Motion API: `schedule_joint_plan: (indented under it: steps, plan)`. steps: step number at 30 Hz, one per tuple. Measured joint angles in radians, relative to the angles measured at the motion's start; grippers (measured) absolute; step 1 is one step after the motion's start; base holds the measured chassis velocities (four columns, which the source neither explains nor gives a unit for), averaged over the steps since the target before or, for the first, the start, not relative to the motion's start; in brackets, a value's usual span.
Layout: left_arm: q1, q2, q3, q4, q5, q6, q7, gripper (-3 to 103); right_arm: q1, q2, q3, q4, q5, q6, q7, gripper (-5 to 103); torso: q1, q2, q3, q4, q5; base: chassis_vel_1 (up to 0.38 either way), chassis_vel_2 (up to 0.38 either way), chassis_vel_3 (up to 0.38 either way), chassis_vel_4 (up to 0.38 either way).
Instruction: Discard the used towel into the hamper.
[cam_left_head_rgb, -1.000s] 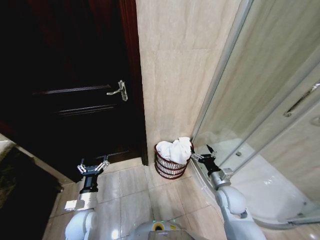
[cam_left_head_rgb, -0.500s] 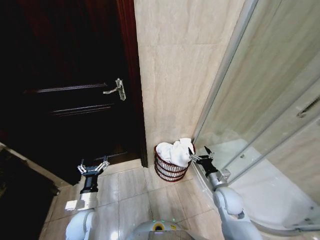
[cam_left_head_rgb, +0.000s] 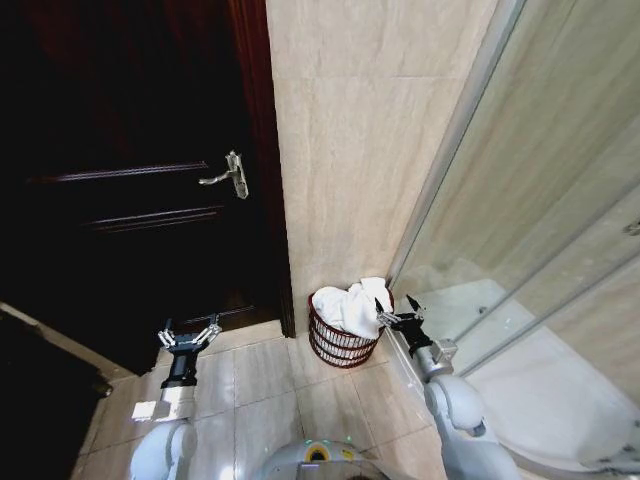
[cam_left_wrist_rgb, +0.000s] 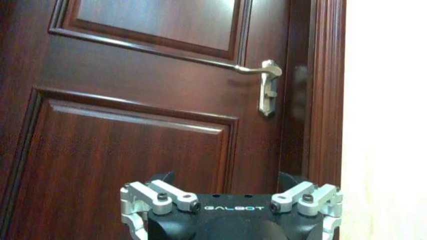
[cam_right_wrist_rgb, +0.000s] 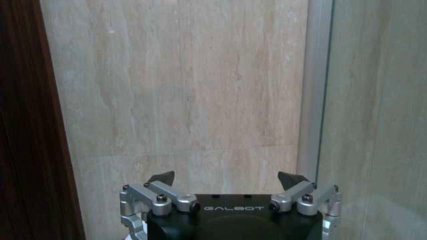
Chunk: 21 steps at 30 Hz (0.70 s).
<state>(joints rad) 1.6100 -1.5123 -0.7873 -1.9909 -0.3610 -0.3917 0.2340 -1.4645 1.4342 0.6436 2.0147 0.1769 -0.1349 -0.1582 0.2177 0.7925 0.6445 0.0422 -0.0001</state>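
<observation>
The hamper (cam_left_head_rgb: 336, 344), a small round reddish-brown openwork basket, stands on the floor at the foot of the beige tiled wall. A crumpled white towel (cam_left_head_rgb: 350, 303) lies in it and bulges over the rim. My right gripper (cam_left_head_rgb: 397, 309) hovers open just right of the hamper's rim, near the towel's edge, with nothing between its fingers. In the right wrist view that gripper (cam_right_wrist_rgb: 227, 179) faces the tiled wall with its fingers spread. My left gripper (cam_left_head_rgb: 187, 333) is open and empty, held over the floor in front of the dark door; in the left wrist view the gripper (cam_left_wrist_rgb: 227, 179) points at the door.
A dark wooden door (cam_left_head_rgb: 130, 200) with a metal lever handle (cam_left_head_rgb: 227, 172) fills the left. A glass shower enclosure (cam_left_head_rgb: 520, 220) with a white tray (cam_left_head_rgb: 530, 390) takes the right. Beige floor tiles (cam_left_head_rgb: 265, 375) lie open between my arms.
The whole picture has shifted, so the camera moved. My right gripper has edged closer to the hamper's rim. The towel stays in the hamper and the left arm holds its place.
</observation>
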Motion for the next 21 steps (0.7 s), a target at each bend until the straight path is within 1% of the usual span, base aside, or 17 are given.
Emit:
schedule_joint_plan:
  steps: [4, 8, 10, 14, 18, 21]
  plan:
    - [-0.001, 0.001, -0.002, 0.006, -0.003, -0.009, 0.0, 100, 0.001, 0.004, -0.006, -0.005, -0.004, -0.003, 0.011, 100, -0.005, -0.011, -0.006, 0.0001, 0.0, 0.0, 0.0, 0.0, 0.0]
    - [-0.007, 0.0, -0.003, 0.013, -0.004, -0.015, -0.003, 100, -0.038, 0.021, -0.032, -0.009, -0.023, -0.028, 0.013, 100, -0.008, -0.015, -0.007, -0.0001, -0.0001, 0.0, 0.0, 0.0, 0.0]
    - [-0.015, -0.001, -0.001, 0.017, -0.004, -0.015, -0.003, 100, -0.045, 0.036, -0.041, -0.041, -0.04, -0.024, -0.006, 100, -0.008, -0.015, -0.007, -0.0002, -0.0001, 0.0, 0.0, 0.0, 0.0]
    - [-0.018, -0.002, -0.001, 0.018, -0.004, -0.015, -0.004, 100, -0.024, 0.042, -0.041, -0.085, -0.044, -0.023, -0.037, 100, -0.008, -0.015, -0.007, -0.0002, 0.0, 0.0, 0.0, 0.0, 0.0]
    - [-0.014, 0.001, -0.007, 0.014, -0.004, -0.011, -0.005, 100, 0.071, 0.04, -0.035, -0.2, 0.004, -0.093, -0.061, 100, -0.007, -0.012, -0.006, 0.0002, 0.0001, 0.0, 0.0, 0.0, 0.0]
    - [-0.016, 0.003, -0.012, 0.014, -0.005, -0.009, -0.007, 100, 0.108, 0.035, -0.036, -0.258, 0.001, -0.106, -0.075, 100, -0.006, -0.011, -0.005, 0.0001, 0.0, 0.0, 0.0, 0.0, 0.0]
